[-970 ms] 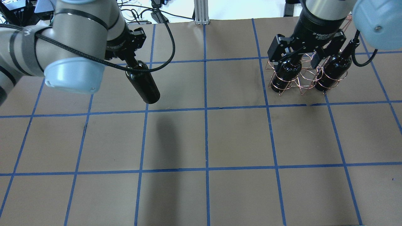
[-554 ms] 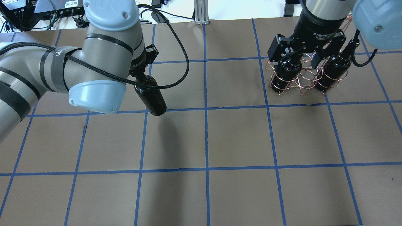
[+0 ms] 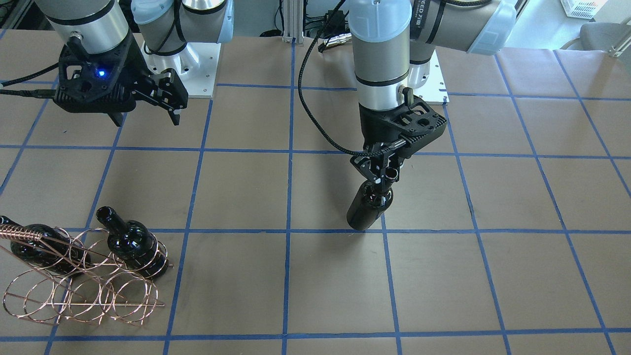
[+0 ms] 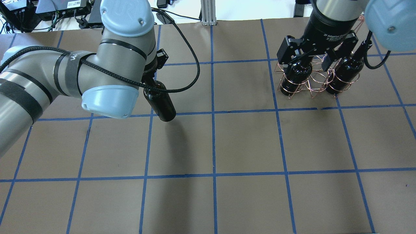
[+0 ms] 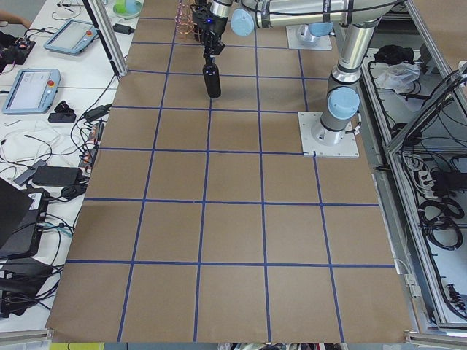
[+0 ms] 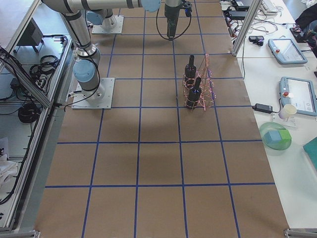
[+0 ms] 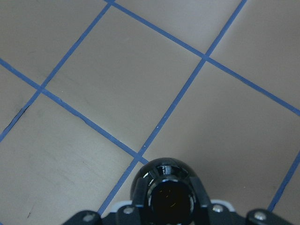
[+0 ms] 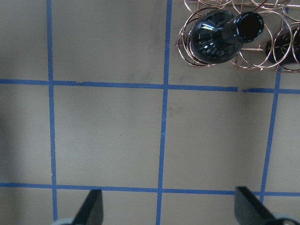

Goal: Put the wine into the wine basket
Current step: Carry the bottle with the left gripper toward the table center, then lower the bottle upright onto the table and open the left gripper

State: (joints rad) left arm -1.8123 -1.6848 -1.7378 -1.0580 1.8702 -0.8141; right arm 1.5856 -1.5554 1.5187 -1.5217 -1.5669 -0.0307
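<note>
My left gripper (image 3: 384, 170) is shut on the neck of a near-black wine bottle (image 3: 367, 209) that hangs tilted over the table's left-middle (image 4: 161, 104). The left wrist view looks straight down on its mouth (image 7: 168, 197). The copper wire wine basket (image 3: 84, 296) stands at the far right (image 4: 313, 81). It holds two alike bottles, one (image 4: 297, 76) in its left end and one (image 4: 346, 73) in its right end. My right gripper (image 4: 307, 63) hovers on the robot's side of the basket, open and empty, its fingers (image 8: 91, 206) wide apart.
Brown paper with a blue tape grid covers the table (image 4: 247, 143). The basket's coiled handle (image 3: 22, 232) rises beside the bottles. Cables and equipment (image 4: 65, 6) lie beyond the far edge. Operator tablets (image 6: 290, 49) sit on a side bench.
My left arm has lowered the bottle a little. The bottle stays in the gripper. My right arm and the basket have not moved.
</note>
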